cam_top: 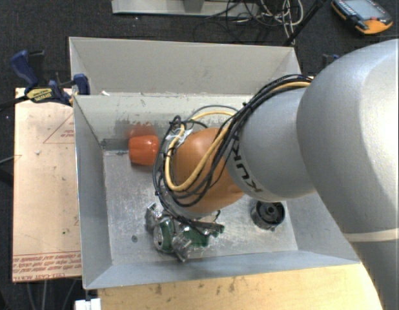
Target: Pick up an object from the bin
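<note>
I'm reaching into the bin [91, 186] from the right, my arm [354, 141] across its right half. My hand [180, 236] is low over the near-left floor, close to the near wall. I cannot tell whether it is open or closed: the orange cover [209, 176] on my wrist and its cables [162, 168] hide most of it. There are green and metal bits at the tip, and I can't say if any of that is a thing from the bin.

The orange cylinder [143, 150] is short and stubby and lies at the far left of the floor, against the far wall. It is well apart from my hand, and its right end is tucked behind my cables. Its long axis looks to run left to right, but I can't make out which end points where.

The black knob [268, 213] is round and sits on the floor to the right, just under my arm's edge, with its hollow face up.
</note>
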`<state>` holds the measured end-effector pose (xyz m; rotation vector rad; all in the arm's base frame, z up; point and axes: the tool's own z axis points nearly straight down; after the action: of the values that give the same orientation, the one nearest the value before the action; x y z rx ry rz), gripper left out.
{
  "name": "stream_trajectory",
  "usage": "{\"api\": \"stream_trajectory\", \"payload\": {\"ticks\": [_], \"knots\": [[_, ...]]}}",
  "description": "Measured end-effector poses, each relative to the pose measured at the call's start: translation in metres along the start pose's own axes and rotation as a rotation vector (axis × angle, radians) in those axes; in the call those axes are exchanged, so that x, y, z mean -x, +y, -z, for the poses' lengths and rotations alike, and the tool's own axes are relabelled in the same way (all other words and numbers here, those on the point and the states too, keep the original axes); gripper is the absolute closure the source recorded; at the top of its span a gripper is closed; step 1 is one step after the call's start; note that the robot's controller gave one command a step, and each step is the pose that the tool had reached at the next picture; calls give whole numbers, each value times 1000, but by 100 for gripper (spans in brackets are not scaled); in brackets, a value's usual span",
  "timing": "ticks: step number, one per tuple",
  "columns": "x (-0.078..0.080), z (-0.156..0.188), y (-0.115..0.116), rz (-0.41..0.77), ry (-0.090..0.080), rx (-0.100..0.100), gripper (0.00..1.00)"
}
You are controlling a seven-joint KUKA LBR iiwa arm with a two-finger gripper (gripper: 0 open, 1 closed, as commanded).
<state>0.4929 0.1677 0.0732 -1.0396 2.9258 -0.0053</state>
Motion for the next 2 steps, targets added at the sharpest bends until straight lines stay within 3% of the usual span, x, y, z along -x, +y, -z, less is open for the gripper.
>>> {"api": "stream_trajectory", "payload": {"ticks": [2], "knots": [[0, 7, 0, 0, 14, 8, 100]]}}
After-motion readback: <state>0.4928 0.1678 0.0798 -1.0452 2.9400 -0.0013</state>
